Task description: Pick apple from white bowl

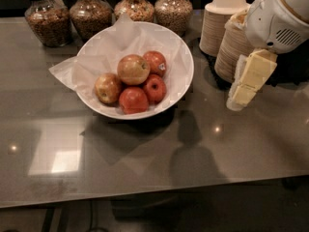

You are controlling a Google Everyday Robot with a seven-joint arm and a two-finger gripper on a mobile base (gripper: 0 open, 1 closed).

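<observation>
The apple, the largest one, pale yellow-orange with a red blush, sits on top of the pile in the white bowl. The bowl is lined with crinkled white paper and stands on the grey table. Around the apple lie three deep-red apples and a smaller yellowish-red apple. My gripper hangs at the right of the bowl, in front of the paper bowl stacks, above the table and apart from the apples. Its pale yellow fingers point down and to the left.
Several glass jars of grain stand along the back edge. Two stacks of tan-sided paper bowls stand at the back right, right behind the gripper. The table's front edge runs across the bottom.
</observation>
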